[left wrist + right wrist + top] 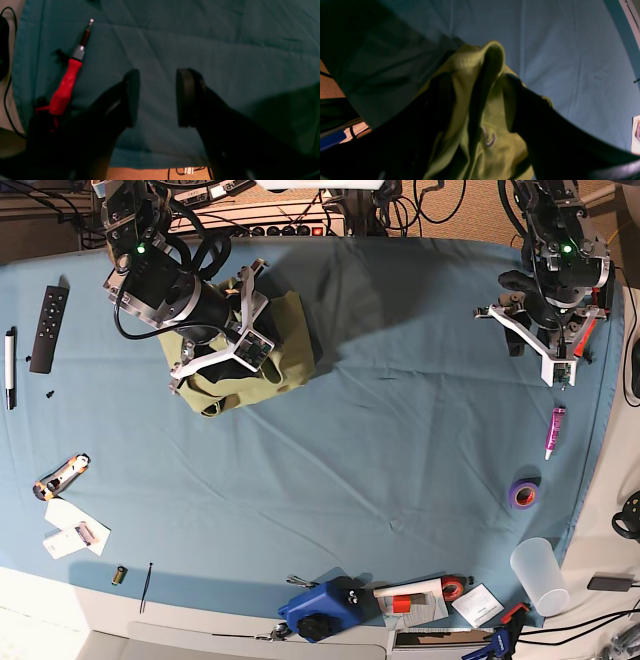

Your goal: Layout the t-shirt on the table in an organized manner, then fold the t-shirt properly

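Right gripper (480, 85) is parted over a raised fold of the bunched t-shirt (268, 350), which sits toward the table's (380, 450) far corner on the right arm's side; left gripper (157, 97) hangs parted, empty, well apart from the t-shirt.

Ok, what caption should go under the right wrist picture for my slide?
Right end effector open over bunched olive-green t-shirt above the blue table.
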Action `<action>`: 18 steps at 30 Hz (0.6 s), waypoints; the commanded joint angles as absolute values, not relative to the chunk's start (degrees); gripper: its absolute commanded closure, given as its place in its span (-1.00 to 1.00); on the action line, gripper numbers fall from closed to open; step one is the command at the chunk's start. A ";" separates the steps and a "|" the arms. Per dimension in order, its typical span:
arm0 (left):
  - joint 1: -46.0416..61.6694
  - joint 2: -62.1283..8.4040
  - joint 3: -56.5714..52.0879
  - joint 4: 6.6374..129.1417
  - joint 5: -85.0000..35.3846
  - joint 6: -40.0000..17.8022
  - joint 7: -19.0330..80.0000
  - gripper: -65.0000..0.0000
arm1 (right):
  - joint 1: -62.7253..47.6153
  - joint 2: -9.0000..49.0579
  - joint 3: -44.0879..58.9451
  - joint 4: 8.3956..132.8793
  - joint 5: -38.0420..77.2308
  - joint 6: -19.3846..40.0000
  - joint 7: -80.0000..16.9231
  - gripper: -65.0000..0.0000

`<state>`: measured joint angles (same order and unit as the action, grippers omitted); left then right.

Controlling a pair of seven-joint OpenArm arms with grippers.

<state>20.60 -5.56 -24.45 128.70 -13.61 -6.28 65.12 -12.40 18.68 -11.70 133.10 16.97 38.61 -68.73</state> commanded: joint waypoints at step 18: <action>20.47 -5.87 -24.51 129.80 -16.01 -6.37 62.98 0.26 | -4.36 17.63 -9.98 135.00 18.26 28.58 -64.07 0.36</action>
